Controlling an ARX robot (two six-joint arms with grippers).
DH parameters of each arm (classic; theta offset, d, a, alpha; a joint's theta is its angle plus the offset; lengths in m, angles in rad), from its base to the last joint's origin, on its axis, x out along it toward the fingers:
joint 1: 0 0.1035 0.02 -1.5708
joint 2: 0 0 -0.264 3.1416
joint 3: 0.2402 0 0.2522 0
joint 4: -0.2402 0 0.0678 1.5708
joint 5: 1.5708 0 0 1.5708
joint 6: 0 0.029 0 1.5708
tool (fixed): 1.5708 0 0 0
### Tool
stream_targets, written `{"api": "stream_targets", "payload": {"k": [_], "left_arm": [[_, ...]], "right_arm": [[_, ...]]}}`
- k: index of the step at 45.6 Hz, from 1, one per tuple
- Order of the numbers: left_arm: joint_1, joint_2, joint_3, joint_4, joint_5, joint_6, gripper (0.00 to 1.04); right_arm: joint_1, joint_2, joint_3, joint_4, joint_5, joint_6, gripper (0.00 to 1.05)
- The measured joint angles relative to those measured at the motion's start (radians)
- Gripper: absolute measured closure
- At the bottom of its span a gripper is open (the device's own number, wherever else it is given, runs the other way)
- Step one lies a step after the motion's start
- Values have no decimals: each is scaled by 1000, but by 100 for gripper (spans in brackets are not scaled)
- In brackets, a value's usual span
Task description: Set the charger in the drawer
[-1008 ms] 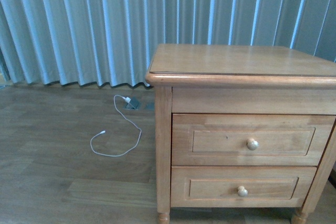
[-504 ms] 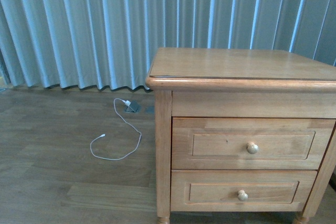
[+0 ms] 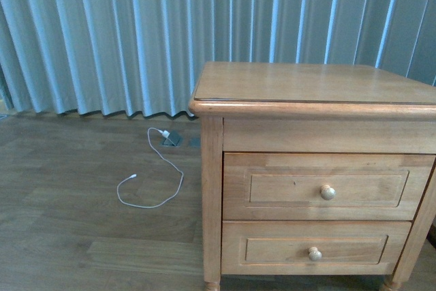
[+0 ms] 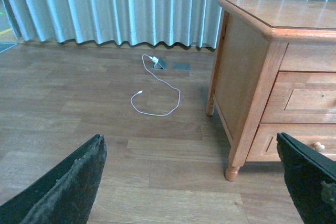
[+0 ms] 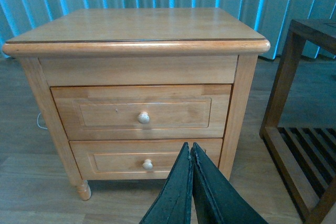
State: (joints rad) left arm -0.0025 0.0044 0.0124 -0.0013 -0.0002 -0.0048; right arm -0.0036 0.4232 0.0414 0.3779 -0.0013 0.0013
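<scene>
Taking the nightstand (image 3: 313, 168) as my landmark and working from its left: well out on the floor to its left lies a thin white cable (image 3: 153, 175), running back toward the curtain (image 3: 102, 32) to a small white plug. That is the charger I want. The nightstand's top is bare.

My left gripper (image 4: 199, 182) hangs with its dark pads spread wide apart, nothing between them, looking at the nightstand's left side. On the nightstand's front, the drawer (image 3: 327, 184) is the upper one, fully closed, its round knob (image 3: 328, 191) untouched; the lower drawer (image 3: 315, 246) sits below it, also closed. My right gripper (image 5: 191, 182) faces that front with its fingers pressed together and empty. To the nightstand's right stands a dark slatted shelf (image 5: 299, 129).

My worry: the closed right fingers would have to part before taking the knob, and a careless approach might hook the lower knob instead.

No brand, label or writing is legible anywhere.
</scene>
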Motion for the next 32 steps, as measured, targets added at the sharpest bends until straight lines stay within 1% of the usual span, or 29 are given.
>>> {"api": "stream_targets", "payload": {"k": [8,32], "left_arm": [[0,0,0,0,0,0,6],[0,0,0,0,0,0,6]], "right_arm": [[0,-50,-37,-5,0,0,103],[1,-229,-37,-180,0,0,103]]}}
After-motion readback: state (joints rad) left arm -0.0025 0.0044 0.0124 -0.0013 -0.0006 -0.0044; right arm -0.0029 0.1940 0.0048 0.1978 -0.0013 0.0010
